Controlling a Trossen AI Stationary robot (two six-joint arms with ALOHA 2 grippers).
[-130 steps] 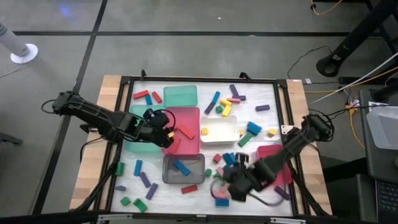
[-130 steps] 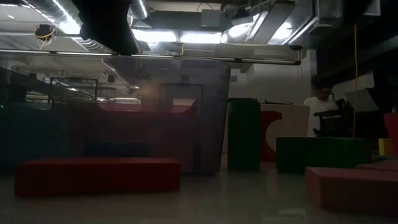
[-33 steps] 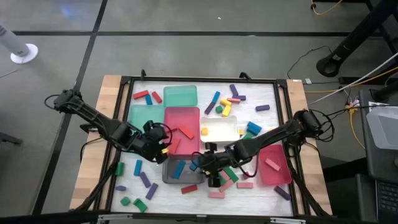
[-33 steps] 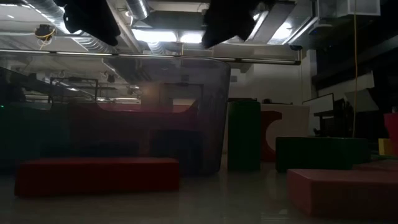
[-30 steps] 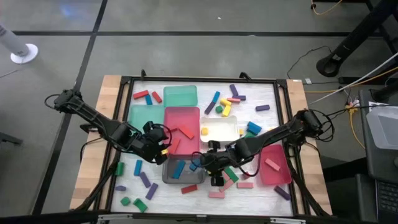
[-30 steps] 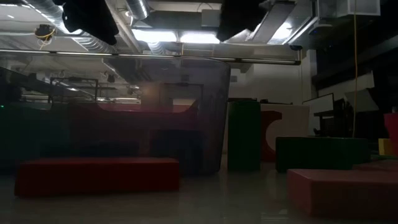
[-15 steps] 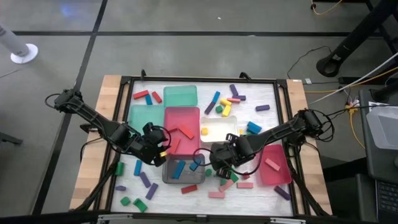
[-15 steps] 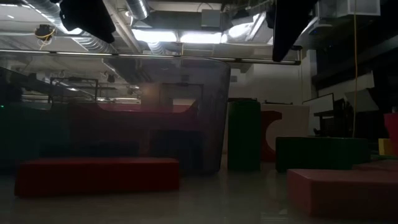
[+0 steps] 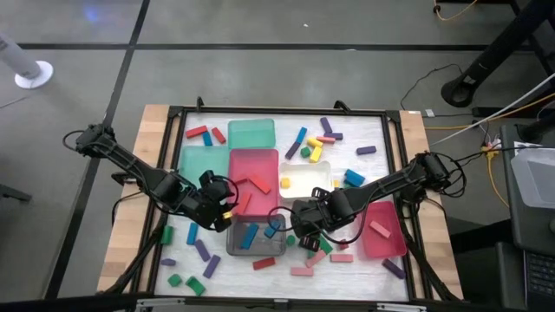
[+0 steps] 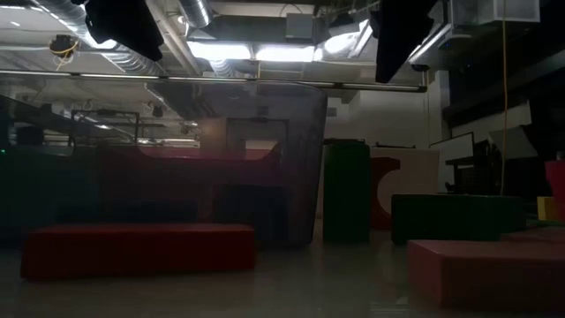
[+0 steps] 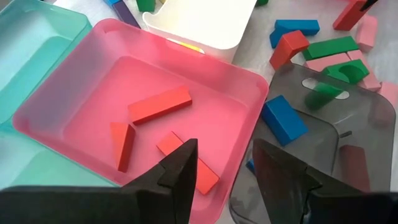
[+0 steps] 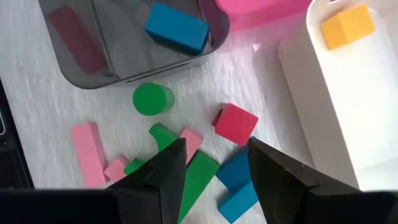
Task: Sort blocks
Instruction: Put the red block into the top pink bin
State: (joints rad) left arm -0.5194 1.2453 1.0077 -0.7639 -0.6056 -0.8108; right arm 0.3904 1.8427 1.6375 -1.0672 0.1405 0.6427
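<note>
My left gripper (image 9: 227, 208) is open and empty above the near left corner of the red tray (image 9: 270, 156), which holds several red blocks (image 11: 160, 104). My right gripper (image 9: 301, 220) is open and empty above a loose cluster just right of the grey tray (image 9: 234, 247): a red cube (image 12: 236, 123), a green cylinder (image 12: 152, 98), and green, pink and blue pieces on the table. A blue block (image 12: 177, 28) lies in the grey tray, and it also shows in the left wrist view (image 11: 283, 119). More blocks lie scattered over the mat.
A white tray (image 9: 321, 191) holds a yellow cube (image 9: 284, 183). Two green trays (image 9: 251, 133) (image 9: 198, 165) stand at the far left. A pink tray (image 9: 392, 247) with a pink block is at the near right. A black frame (image 9: 277, 111) borders the mat.
My right gripper has drawn closer to the grey tray, a little toward the table's left and far edges, and now stands over the loose cluster. The blue block stays in the grey tray.
</note>
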